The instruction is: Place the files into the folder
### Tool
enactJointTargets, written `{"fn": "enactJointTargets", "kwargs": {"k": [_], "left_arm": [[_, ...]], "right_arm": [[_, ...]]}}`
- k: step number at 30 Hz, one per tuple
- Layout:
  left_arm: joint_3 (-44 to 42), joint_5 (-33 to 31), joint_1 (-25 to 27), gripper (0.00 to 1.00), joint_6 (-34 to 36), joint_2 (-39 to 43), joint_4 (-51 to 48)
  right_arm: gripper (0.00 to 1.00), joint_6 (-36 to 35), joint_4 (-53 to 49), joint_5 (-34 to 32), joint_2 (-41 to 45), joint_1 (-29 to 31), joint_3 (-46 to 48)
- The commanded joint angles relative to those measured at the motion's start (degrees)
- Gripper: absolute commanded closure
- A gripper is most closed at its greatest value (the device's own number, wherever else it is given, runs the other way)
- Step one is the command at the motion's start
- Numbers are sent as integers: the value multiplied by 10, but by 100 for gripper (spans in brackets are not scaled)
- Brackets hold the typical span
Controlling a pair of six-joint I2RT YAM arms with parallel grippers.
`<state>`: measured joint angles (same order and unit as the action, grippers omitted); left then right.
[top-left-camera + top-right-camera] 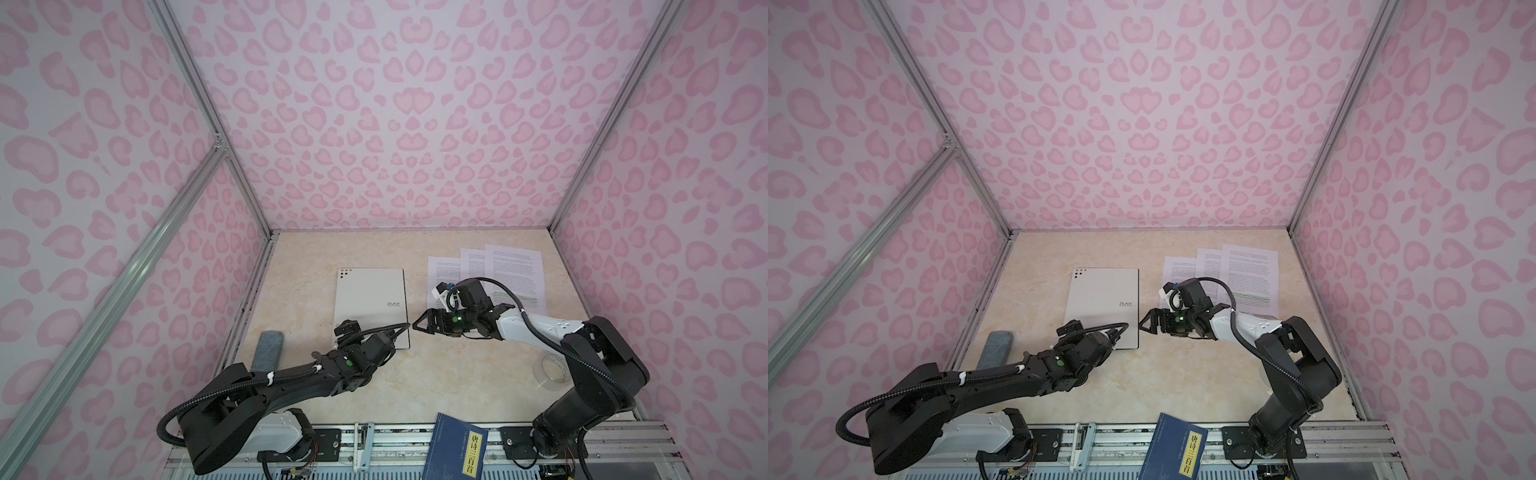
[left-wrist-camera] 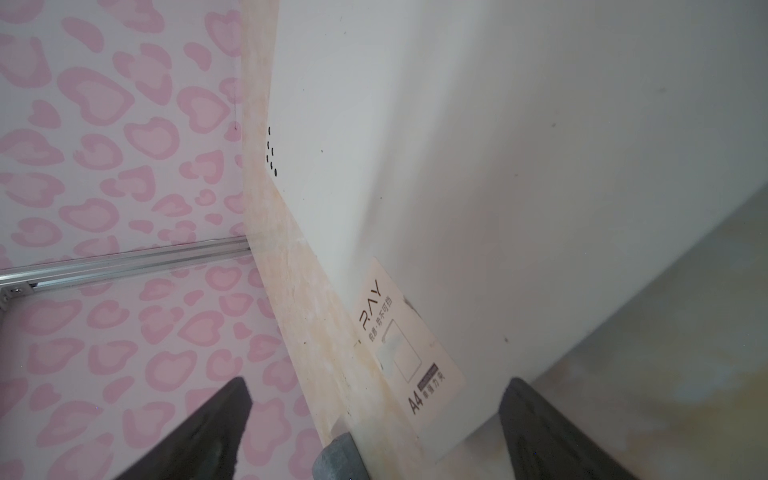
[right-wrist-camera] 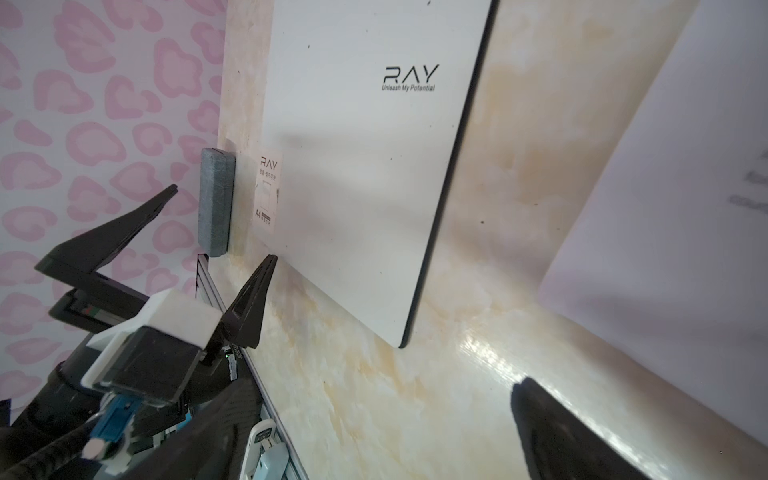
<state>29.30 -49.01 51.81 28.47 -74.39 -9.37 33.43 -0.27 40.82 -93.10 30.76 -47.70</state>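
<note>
My left tool (image 2: 374, 390), released, hangs over the folder's (image 1: 370, 299) near-left corner, its tips hidden from above. My right tool (image 1: 417, 326), released, is just beside its right edge. The files (image 1: 515, 266) lie far right, partly under my right arm (image 1: 544, 328); the near bench (image 1: 436, 374) is open.

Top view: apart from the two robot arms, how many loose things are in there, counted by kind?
Printed paper sheets: 3
Grey-white folder: 1
Blue book with yellow label: 1
Grey block: 1
Clear ring, perhaps a tape roll: 1
Total: 7
</note>
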Motion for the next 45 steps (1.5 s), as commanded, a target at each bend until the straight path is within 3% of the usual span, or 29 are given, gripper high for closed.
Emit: {"fn": "enactJointTargets", "kwargs": {"k": [1,7,12,20,33,45], "left_arm": [[8,10,0,3,0,10,-17],[-12,49,0,3,51,29,-28],[-19,38,0,3,75,11,-7],[-14,-20,0,3,63,-45,55],[-20,-51,0,3,59,-63,121],[-15,-61,-1,3,46,-63,122]], "right_arm": [[1,3,12,7,-3,2,-4],[1,4,9,6,-1,1,-9],[1,6,9,5,-2,1,-12],[1,13,18,8,-6,2,-15],[1,40,67,35,-25,1,-5],[1,64,117,50,-46,4,7]]}}
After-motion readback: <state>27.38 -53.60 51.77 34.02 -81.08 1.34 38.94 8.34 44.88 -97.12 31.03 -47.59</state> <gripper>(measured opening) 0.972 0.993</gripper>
